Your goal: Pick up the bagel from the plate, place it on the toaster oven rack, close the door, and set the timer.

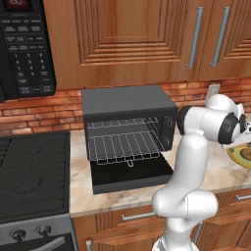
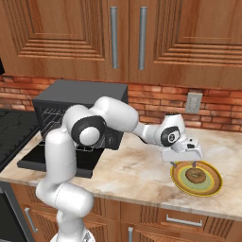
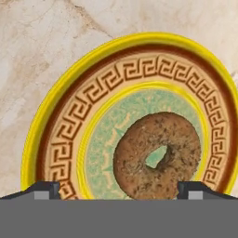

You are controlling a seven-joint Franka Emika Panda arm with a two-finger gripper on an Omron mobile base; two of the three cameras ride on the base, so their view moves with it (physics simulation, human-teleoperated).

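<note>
Overhead, end effector [image 3: 119,189] spread wide above bagel [image 3: 157,156] on Greek-key plate [image 3: 69,121]; no legible writing except microwave keypad digits.

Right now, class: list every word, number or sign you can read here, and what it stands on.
Microwave keypad: white digits 0 to 9; word labels too small and blurred to read.
Microwave display: red digits, cut off and blurred, unreadable.
Plate: key-pattern border, no lettering.
Toaster oven: no readable text.
</note>
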